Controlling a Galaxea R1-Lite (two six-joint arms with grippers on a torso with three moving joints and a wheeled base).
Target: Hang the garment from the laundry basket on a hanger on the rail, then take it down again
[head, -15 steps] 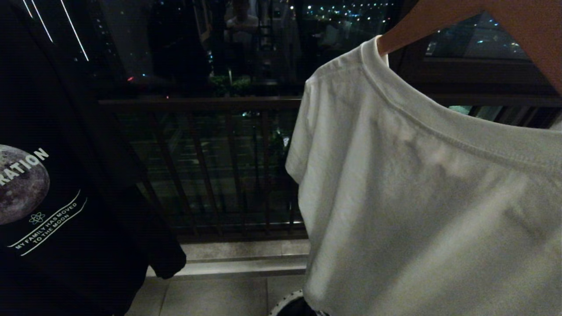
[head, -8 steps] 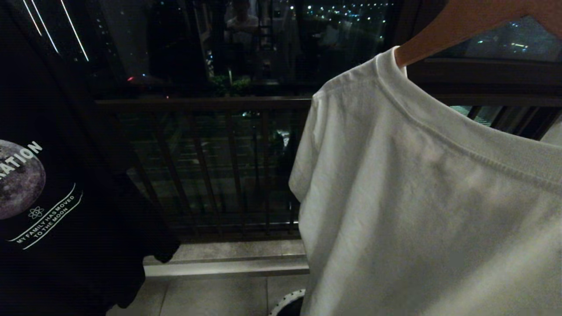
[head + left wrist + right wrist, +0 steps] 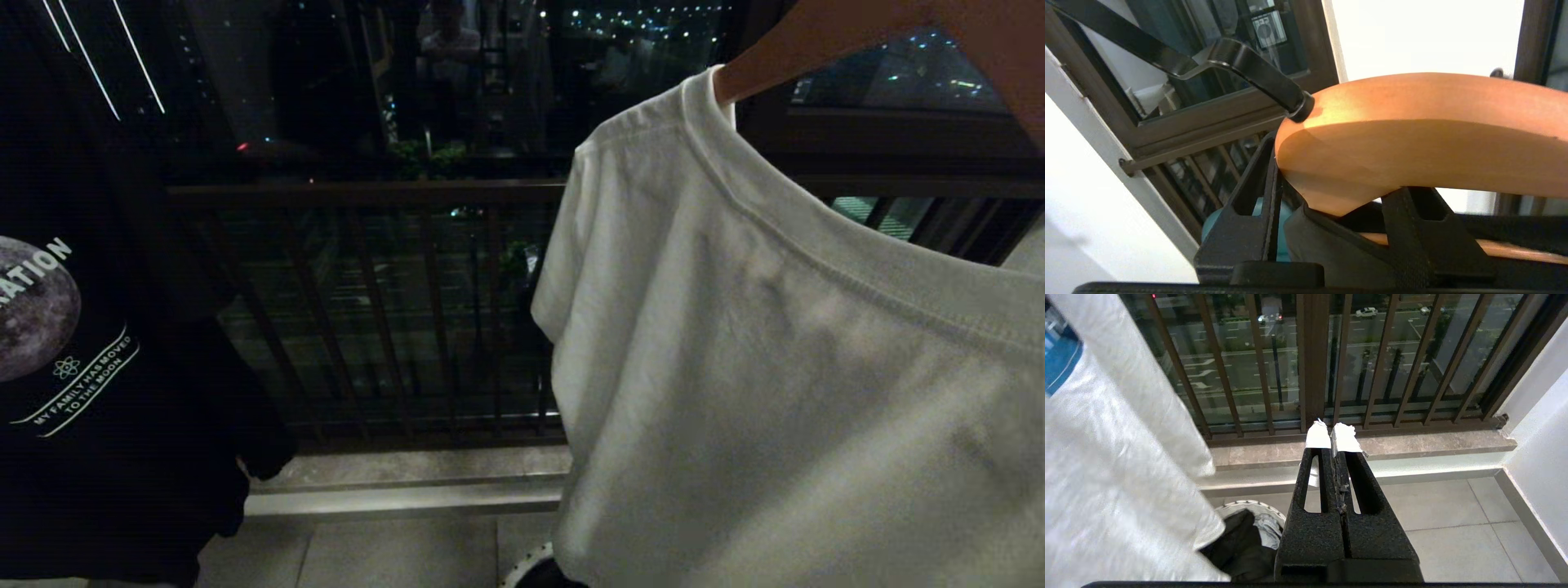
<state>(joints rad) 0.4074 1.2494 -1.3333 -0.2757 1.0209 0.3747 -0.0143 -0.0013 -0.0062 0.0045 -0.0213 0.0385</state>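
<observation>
While the left pincer [image 3: 1327,204] clamps the wooden hanger [image 3: 1412,134] carrying the black shirt, the shirt [image 3: 98,367] reads "MY FAMILY HAS MOVED TO THE MOON"; right pincer [image 3: 1334,437] pressed together, apparently idle.

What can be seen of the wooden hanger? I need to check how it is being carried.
The orange-brown wooden hanger is smooth and curved, with a black metal hook screwed into its top. The left gripper clamps its middle from below, fingers on both faces. The black shirt is draped over it. The hook shows nothing around it.
</observation>
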